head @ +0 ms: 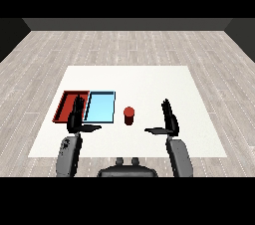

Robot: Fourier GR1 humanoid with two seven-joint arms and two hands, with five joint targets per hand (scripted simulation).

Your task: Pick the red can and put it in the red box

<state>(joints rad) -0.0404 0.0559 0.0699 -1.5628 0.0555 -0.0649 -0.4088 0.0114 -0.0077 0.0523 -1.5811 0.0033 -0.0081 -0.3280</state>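
Standing upright on the white bench (149, 77), the red can (129, 115) sits just right of the light blue tray (100, 106), apart from its edge. The red tray (65, 103) lies against the blue one's left side, near the bench's left edge. The right hand (169, 118) hovers right of the can, fingers straight, thumb spread, bare bench between them. The left hand (76, 118), likewise spread, overlaps the trays' shared border.
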